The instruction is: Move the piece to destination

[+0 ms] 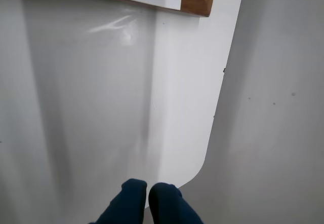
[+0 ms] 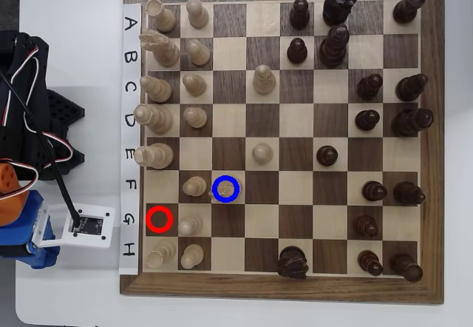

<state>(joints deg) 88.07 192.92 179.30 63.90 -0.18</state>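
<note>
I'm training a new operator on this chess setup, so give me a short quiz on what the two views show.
1. True or false: in the wrist view, the hand grips a chess piece.
2. Going by the labels on the chessboard, the blue ring sits at: A) row F, column 3; B) row A, column 8; C) row H, column 5.
3. Fill in: the red ring marks a ___ wood square with no piece on it.

Key: 1 false, the fingertips are together over bare white table, with nothing between them. 2 A. 3 dark.
</note>
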